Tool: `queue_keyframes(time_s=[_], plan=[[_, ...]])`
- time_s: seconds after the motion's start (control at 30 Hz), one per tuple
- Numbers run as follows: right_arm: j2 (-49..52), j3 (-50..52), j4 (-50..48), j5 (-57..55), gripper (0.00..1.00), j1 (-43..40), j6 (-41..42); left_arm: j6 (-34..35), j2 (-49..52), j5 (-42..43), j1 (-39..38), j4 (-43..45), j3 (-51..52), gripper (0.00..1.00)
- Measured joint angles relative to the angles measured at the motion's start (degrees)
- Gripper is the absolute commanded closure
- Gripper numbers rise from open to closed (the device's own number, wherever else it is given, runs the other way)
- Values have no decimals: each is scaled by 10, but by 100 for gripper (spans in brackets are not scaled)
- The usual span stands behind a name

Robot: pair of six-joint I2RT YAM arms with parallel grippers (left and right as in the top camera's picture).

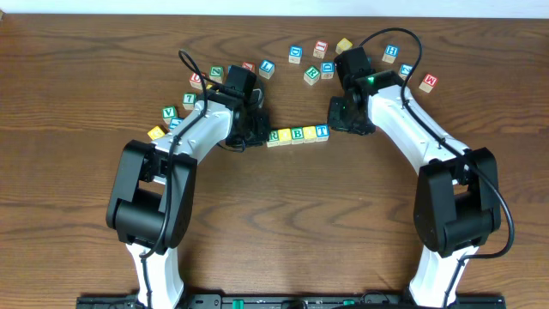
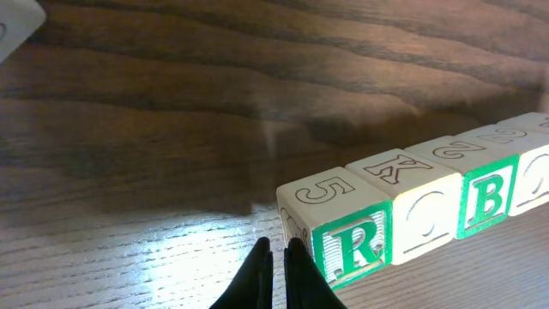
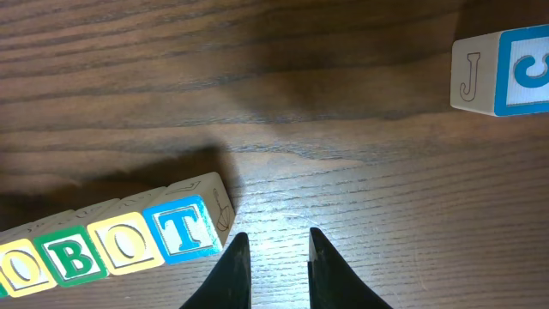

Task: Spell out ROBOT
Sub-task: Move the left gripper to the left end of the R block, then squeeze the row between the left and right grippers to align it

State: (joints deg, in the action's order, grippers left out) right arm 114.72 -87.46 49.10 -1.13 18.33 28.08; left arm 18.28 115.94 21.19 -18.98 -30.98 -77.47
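Observation:
Five wooden cubes stand in a touching row at mid-table: green R (image 1: 274, 136), yellow O (image 1: 286, 135), green B (image 1: 298, 134), yellow O (image 1: 310, 133), blue T (image 1: 322, 131). My left gripper (image 1: 257, 136) is at the row's left end. In the left wrist view it (image 2: 276, 245) is shut and empty, right beside the R cube (image 2: 352, 245). My right gripper (image 1: 343, 124) is just past the T end. In the right wrist view it (image 3: 276, 236) stands open by a narrow gap with nothing between its fingers, just right of the T cube (image 3: 182, 227).
Loose letter cubes lie scattered at the back: one group on the left (image 1: 169, 112), others behind the row (image 1: 295, 53) and to the right (image 1: 428, 82). A cube with a blue C and a J (image 3: 502, 73) sits beyond my right gripper.

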Motion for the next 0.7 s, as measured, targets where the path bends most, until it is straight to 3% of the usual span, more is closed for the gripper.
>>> queue_keyframes(time_s=[0.7], plan=[[0,26,-9,-9,82,0,0,17,0,0,-4,26,0,92]])
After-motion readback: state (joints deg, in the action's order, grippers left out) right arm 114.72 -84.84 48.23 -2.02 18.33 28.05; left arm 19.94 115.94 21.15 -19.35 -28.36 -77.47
